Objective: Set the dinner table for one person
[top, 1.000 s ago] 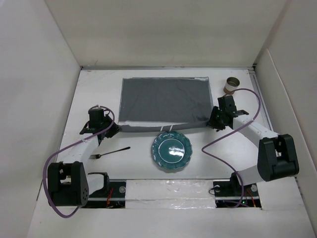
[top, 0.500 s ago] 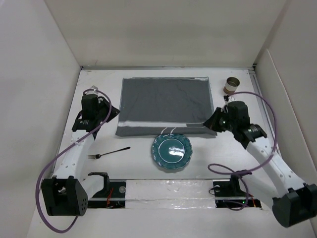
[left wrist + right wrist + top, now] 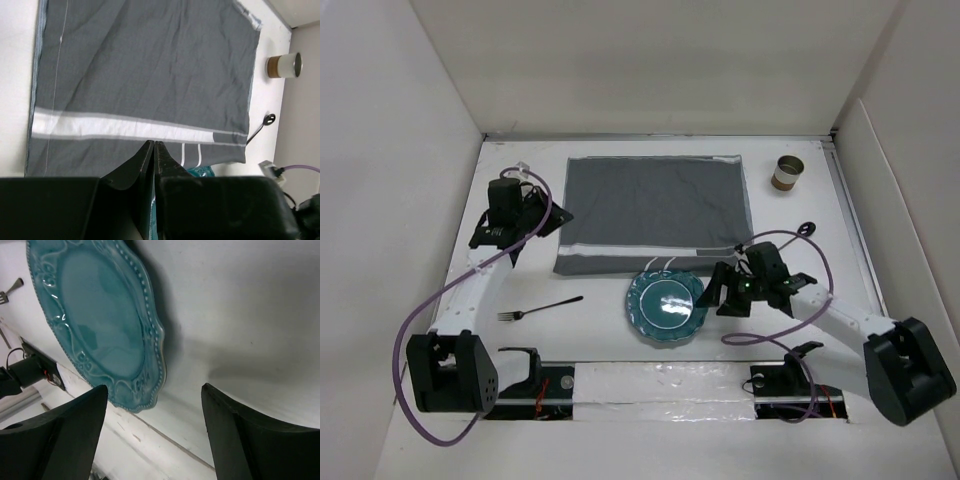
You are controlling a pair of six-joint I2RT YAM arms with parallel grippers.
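Overhead, the dinner table is the large white surface filling the middle of the frame, walled on three sides, its near edge crossed by the arms' mounting rail.

At upper left, the left gripper points at the left edge of the grey striped mat. The left wrist view shows its jaws pressed together with nothing between them. The gripper's own black body blocks the lower third of that view.

Lower left of centre, a dark fork lies on bare table. In the right wrist view only part of it shows, cut off at the upper left edge.

At centre bottom, the teal plate sits at the mat's near edge; whether it overlaps the cloth cannot be told. The left wrist view shows only a teal sliver of it.

Just right of the plate, the right gripper has its jaws wide apart and holds nothing. The plate's beaded rim lies before the gap. Contact with the rim cannot be made out.

At upper right, a small cup stands apart from the mat's corner; its contents are not visible.
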